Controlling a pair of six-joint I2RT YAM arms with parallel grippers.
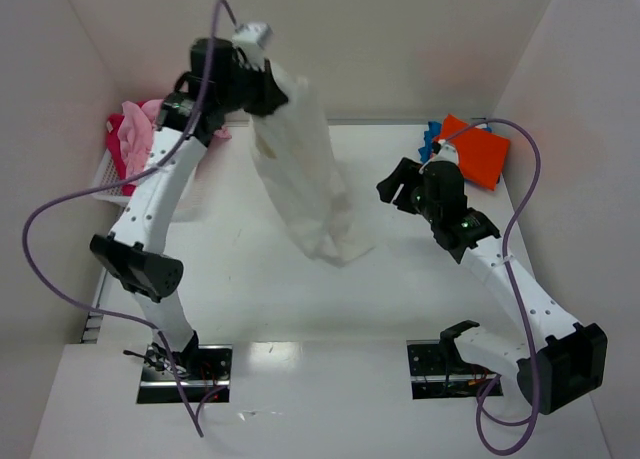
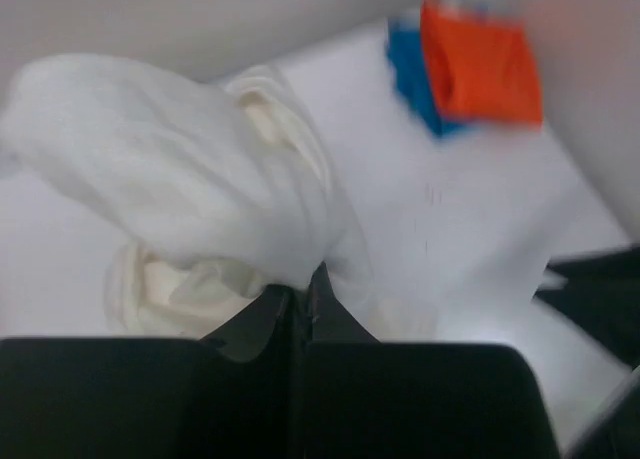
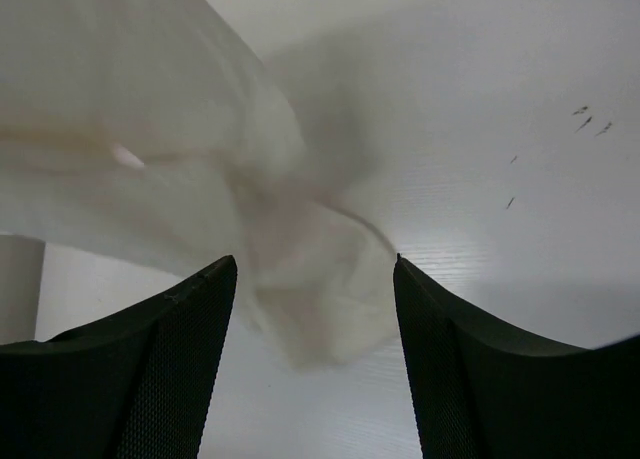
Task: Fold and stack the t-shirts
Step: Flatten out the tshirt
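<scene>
Basket [image 1: 108, 186] and pink t-shirt [image 1: 145, 114] show only from overhead.

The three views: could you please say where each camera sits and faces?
Top external: above and behind the bases, looking down; both arms show.
Left wrist: past the shut left gripper, at the cream-white t-shirt it holds.
Right wrist: through the open right gripper, at that shirt's lower end.
All three share the shirt.
</scene>
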